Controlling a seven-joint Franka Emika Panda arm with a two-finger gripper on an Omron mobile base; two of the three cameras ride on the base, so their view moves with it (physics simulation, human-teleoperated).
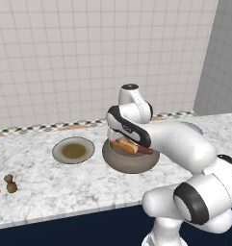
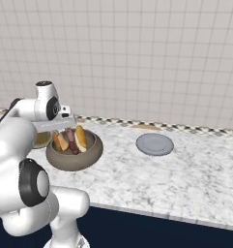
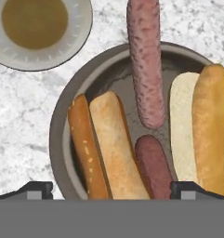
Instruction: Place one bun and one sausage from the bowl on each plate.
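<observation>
Marble counter [image 2: 185,179] bears bowl [image 3: 60,125], arm-hidden; gripper [image 3: 111,188] spread wide, holding nothing.

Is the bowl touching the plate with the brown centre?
Apart. In the hand view, a strip of marble counter shows between the plate and the bowl; the left base view shows the same gap.

Two small brown shakers [image 1: 4,185] are parked together on the speckled marble counter [image 1: 50,192], backed by a tiled wall [image 1: 88,53].
</observation>
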